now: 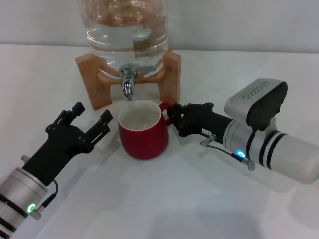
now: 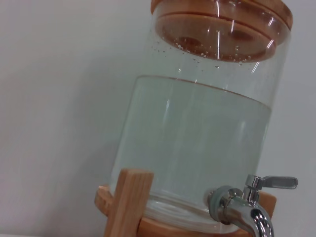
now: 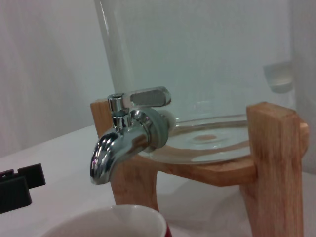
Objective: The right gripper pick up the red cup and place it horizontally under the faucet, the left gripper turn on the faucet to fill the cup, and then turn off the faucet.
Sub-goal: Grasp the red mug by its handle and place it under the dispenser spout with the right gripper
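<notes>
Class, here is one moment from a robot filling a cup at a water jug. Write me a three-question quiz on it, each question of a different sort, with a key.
1. True or false: the red cup stands upright below the faucet, with no water running from the spout.
2. Multiple choice: what is the right gripper doing? A) pressing the faucet lever B) closed on the cup's handle C) resting far from the cup
3. Fill the gap: the left gripper is ____, beside the cup and short of the faucet.

Key
1. True; the cup looks empty too.
2. B
3. Open; its fingers are spread and hold nothing. The water jug on its wooden stand is partly full.
</notes>
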### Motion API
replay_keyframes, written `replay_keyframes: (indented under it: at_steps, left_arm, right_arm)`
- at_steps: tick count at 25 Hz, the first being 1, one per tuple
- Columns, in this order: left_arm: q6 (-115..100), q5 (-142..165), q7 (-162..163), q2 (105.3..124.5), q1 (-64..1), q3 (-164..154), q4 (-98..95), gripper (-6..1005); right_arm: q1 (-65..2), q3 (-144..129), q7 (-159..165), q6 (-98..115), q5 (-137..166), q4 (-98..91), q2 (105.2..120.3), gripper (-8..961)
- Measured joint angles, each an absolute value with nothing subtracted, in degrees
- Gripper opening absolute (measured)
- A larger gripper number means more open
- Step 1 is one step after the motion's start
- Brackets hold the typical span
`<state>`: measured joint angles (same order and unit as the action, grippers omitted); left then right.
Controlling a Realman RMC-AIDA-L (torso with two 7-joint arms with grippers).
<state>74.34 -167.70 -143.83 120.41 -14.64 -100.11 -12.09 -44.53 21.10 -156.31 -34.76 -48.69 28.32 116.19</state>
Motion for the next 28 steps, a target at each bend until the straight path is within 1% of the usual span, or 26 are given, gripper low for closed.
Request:
replay_keyframes:
  at_steps: [28]
  left_arm:
    - [73.82, -167.69, -143.74, 120.41, -14.94, -99.99, -12.13, 861]
  right_arm:
    - [-45.38, 21.2, -155.69, -33.49, -48.71, 28.76, 116.19, 150]
